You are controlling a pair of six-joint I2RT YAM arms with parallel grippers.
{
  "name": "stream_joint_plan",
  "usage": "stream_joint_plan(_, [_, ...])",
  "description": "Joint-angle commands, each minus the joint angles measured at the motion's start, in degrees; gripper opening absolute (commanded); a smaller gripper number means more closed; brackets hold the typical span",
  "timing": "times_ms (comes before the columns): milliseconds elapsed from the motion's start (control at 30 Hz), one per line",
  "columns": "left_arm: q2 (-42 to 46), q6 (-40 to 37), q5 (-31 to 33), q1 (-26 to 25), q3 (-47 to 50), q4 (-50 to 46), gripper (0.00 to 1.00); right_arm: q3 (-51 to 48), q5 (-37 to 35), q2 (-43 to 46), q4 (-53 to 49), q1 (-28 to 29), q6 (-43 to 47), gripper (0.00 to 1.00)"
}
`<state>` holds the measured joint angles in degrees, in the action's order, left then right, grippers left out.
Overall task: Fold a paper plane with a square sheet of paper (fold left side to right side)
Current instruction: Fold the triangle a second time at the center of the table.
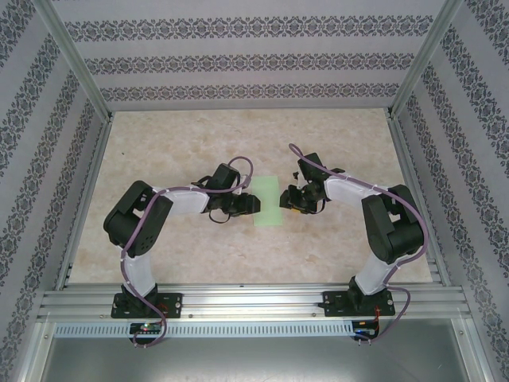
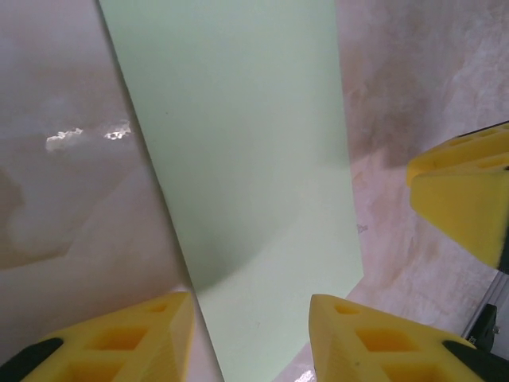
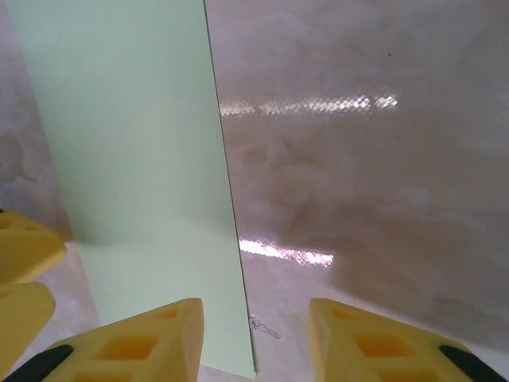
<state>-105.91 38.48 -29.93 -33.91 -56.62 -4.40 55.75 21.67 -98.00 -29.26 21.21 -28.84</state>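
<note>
Two grippers are facing each other across the sheet of paper (image 1: 268, 203), which is lying flat in the middle of the table (image 1: 159, 143). The left gripper (image 1: 248, 204) is sitting right at its left edge, and the right gripper (image 1: 291, 199) right at its right edge. Both are partly open and holding nothing. The wrist views are cutting off the paper's far end, and I cannot tell if it is one layer or two. It is looking pale green, plain, smooth and narrow.

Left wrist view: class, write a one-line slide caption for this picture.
Open left gripper poised over a pale green sheet of paper lying flat on the marbled table.
</note>
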Motion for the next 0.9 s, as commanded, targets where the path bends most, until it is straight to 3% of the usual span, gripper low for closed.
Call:
stream_joint_plan(0, [2.6,-1.9,-0.3,-1.1,-1.1,-1.4,0.44,-0.5,-0.6,1.7,-0.4,-0.5,-0.8,0.4])
stream_joint_plan(467, [-3.5,-1.5,-0.3,-2.2,-3.0,-0.3,0.44,-1.0,0.1,1.9,-0.4,-0.5,-0.9,0.4])
stream_joint_plan(867, [-3.5,-2.6,2.0,-2.2,-0.8,-2.3,0.44,-1.7,5.9,0.9,1.4,0.3,-3.7,0.41])
